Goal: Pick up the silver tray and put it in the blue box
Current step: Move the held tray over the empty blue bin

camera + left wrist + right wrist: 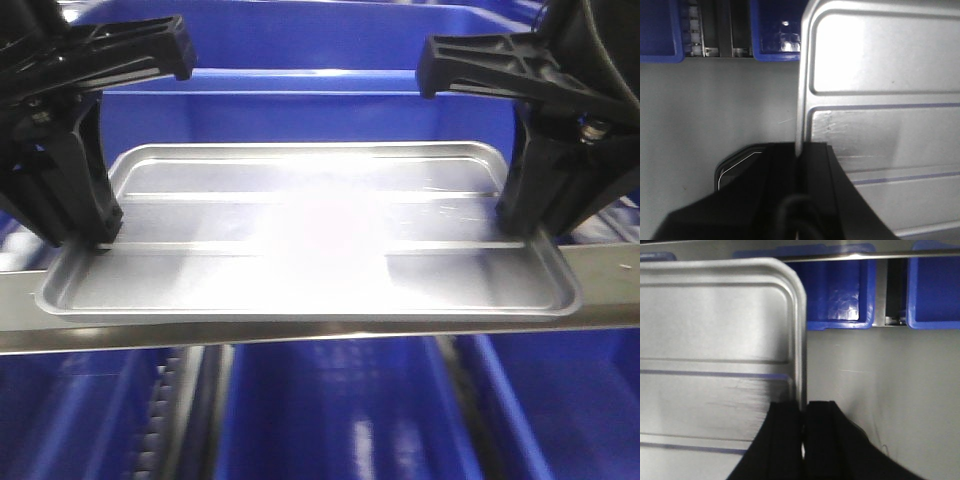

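Both arms have the silver tray [300,250]. The left gripper [799,150] is pinched on its left short rim and the right gripper [804,407] on its right one. The tray's long axis runs side to side, and the blue box [300,115] sits just past the tray's far edge, so I'd guess a straight push forward.

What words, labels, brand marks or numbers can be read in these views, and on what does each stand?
No readable text in any view.
Large shallow silver metal tray: plain, only ridges and glare.
Deep blue plastic crate: no label visible.
Black left gripper and black right gripper, each clamped on the tray rim: no markings visible.
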{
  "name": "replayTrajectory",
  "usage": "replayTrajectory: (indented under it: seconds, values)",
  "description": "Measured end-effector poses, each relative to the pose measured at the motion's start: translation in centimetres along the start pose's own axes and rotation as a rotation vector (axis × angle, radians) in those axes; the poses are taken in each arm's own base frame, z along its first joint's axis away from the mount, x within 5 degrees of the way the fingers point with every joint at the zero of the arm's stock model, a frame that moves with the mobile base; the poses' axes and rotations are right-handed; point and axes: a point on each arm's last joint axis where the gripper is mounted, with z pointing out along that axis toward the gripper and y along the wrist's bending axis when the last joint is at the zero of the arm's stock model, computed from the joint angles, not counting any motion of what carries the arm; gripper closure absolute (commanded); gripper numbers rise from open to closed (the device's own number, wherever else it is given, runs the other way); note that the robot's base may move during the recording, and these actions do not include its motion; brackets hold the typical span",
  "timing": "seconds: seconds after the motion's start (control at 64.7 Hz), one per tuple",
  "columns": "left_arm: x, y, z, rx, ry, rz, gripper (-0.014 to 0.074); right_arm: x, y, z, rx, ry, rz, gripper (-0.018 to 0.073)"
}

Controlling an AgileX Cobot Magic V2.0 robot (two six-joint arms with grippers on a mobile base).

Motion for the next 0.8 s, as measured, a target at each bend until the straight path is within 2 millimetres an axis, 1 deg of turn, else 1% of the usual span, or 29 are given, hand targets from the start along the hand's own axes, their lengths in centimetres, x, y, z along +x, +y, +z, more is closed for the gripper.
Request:
replayTrajectory:
  seconds: [0.803]
  values:
    - [0.01,0.01,0.0,-0.001,0.001,0.0,0.0701,0.0,0.0,0.0,0.0,0.0,0.0,0.051]
